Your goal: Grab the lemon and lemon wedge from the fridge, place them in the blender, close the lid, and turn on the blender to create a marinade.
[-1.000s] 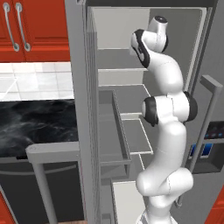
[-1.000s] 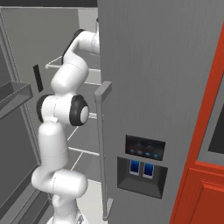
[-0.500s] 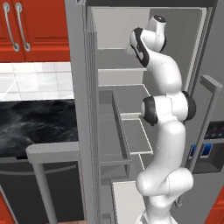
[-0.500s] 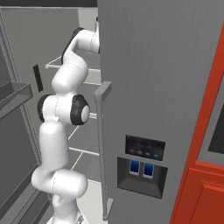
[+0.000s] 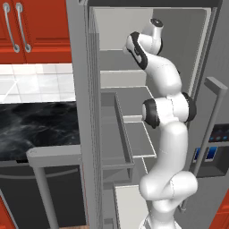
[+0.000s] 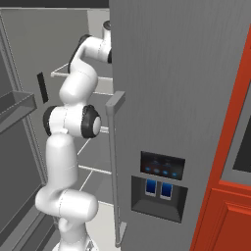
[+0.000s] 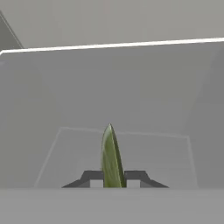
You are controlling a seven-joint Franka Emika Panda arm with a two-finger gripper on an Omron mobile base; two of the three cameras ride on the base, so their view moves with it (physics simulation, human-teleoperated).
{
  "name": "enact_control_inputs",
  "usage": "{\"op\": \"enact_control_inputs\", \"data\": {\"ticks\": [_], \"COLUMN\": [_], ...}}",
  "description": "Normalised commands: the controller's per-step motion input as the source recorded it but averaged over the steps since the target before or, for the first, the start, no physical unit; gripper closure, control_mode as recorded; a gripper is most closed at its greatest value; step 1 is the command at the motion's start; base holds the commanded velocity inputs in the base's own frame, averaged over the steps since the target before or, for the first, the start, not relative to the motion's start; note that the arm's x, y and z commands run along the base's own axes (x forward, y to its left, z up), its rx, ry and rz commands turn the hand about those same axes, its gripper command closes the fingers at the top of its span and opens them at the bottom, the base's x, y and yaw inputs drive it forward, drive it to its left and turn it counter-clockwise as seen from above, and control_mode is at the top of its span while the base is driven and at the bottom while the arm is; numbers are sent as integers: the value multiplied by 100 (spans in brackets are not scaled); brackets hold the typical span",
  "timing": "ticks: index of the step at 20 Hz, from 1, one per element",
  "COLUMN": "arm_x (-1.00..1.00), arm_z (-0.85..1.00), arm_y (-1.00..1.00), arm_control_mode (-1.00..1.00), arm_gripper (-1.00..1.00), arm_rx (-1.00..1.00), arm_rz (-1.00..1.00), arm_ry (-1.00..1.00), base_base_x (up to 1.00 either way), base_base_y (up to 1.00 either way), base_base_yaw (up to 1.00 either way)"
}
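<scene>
**Hand view: wedge pinched inside the fridge**

Left base view shows us the red cabinets [image 5: 27, 31], then the fridge [image 5: 85, 112] standing open with our arm reaching onto an upper shelf [image 5: 120, 71]. Through the hand view we see our gripper [image 7: 113, 179] clenched on the thin yellow-green lemon wedge [image 7: 112, 157], which stands upright between the fingertips [image 7: 92, 177], above a pale shelf.

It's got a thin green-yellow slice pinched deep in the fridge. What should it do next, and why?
Probably draw straight back out of the fridge. In the hand view the pincer is shut on the wedge, which stands above the shelf, so the pick looks done. The arm reaches between shelves, so a straight pull avoids knocks.
</scene>
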Motion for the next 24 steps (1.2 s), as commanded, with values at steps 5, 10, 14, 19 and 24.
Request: {"op": "enact_control_inputs", "data": {"ticks": [5,10,14,19,24], "arm_x": [-26,-43,-44,-41,-85], "arm_z": [23,10,-3,-29,-3], "arm_y": [1,1,7,16,4], "arm_control_mode": [-100,-100,-100,-100,-100], "arm_gripper": [100,100,100,100,100], "arm_rx": [0,0,0,0,3], "arm_rz": [-1,-4,-4,-4,-4], "arm_ry": [-12,-16,-14,-3,0], "base_base_x": [0,0,0,0,0], "base_base_y": [0,0,0,0,0], "base_base_yaw": [0,0,0,0,0]}}
